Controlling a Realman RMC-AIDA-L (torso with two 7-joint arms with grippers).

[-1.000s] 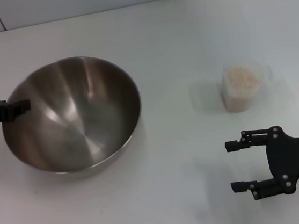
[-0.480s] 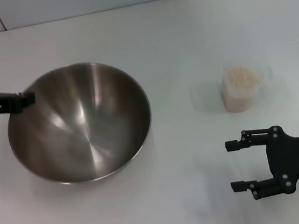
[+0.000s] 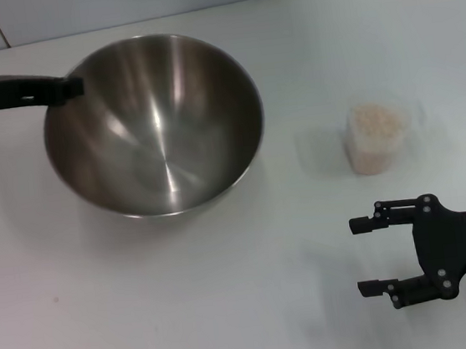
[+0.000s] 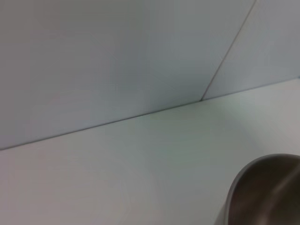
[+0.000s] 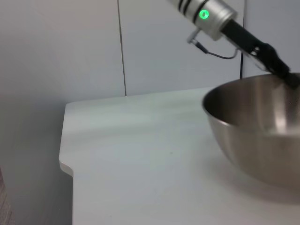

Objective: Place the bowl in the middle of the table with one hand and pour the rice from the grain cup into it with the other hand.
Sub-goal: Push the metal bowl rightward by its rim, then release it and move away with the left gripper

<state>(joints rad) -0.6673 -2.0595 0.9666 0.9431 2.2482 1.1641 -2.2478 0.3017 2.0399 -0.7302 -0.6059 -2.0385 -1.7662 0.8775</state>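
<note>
Moved since earlier frames: bowl (image 3: 153, 124) has travelled up and to the right in the head view, away from the near-left area toward the table's middle, and sits tilted; the left gripper has gone with it; right gripper and grain cup are unchanged
Bowl: large shiny steel, inside bare, mouth tipped toward the camera in the head view
Left gripper (image 3: 67, 87): black, clamped on the bowl's far-left rim, arm reaching in from the left edge
Right gripper (image 3: 371, 256): near-right part of the table (image 3: 231, 309), fingers spread apart, holding nothing, well apart from the bowl
Grain cup (image 3: 374, 139): small, clear, upright on the table, right of the bowl and just beyond the right gripper
Rice (image 3: 374, 122): pale grainy mass filling the cup near to its brim
Left wrist view only: a curved piece of the bowl (image 4: 265, 192) in one corner, white table (image 4: 117, 168) and grey wall; own fingers not shown
Right wrist view only: the bowl (image 5: 258, 126) from the side, the left arm's silver cuff with a lit green lamp (image 5: 203, 14), the table (image 5: 140, 173) edge
</note>
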